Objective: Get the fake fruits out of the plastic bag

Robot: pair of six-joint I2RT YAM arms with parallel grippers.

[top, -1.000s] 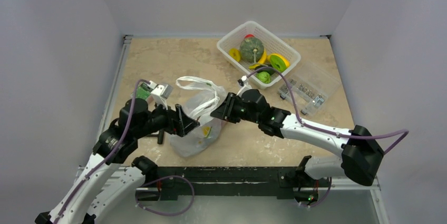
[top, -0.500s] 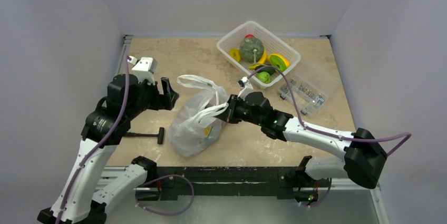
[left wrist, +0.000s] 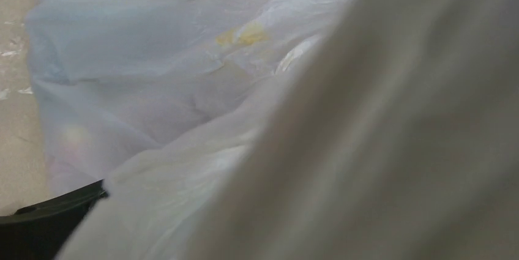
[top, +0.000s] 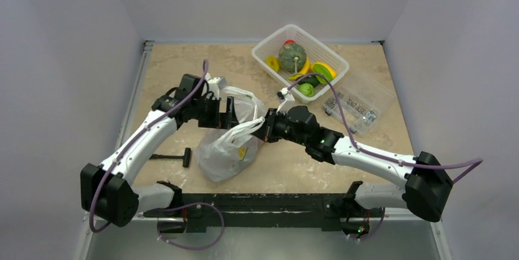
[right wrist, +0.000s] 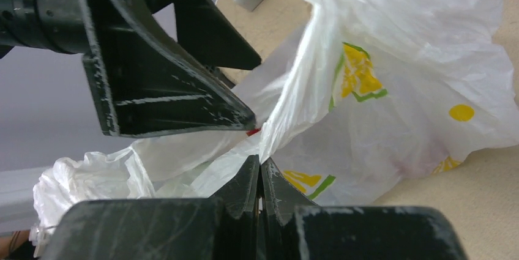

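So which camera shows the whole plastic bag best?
The top external view: the whole plastic bag shows there, handles and all. The left wrist view shows only blurry white plastic; the right wrist, a printed part beside the handle pinched in the right hand.

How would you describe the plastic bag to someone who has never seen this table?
Start at the beige table and look slightly left of its middle. The plastic bag sits there crumpled, one handle pinched by the right end effector. Unlike the stiff white basket and the clear box behind it, it is thin and translucent, with yellow-and-green prints.
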